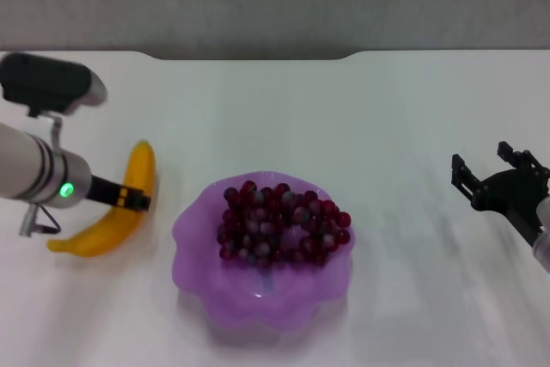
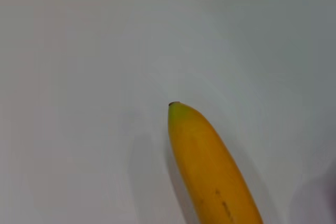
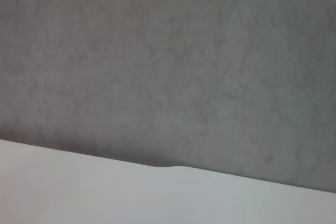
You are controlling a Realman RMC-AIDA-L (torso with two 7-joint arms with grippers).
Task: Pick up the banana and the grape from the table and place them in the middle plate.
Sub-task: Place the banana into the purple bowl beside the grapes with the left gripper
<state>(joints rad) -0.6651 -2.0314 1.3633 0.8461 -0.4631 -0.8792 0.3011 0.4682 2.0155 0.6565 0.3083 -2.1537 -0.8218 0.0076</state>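
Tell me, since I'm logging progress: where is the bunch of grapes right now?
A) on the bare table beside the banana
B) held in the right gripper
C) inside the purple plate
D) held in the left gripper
C: the grape bunch lies inside the middle plate, while the banana is held above the table by the left gripper.

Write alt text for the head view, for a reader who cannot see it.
A purple plate holding a bunch of grapes sits mid-table. A banana is held above the table to its left, with the left tool across its middle. The right tool hangs open at the right, away from everything.
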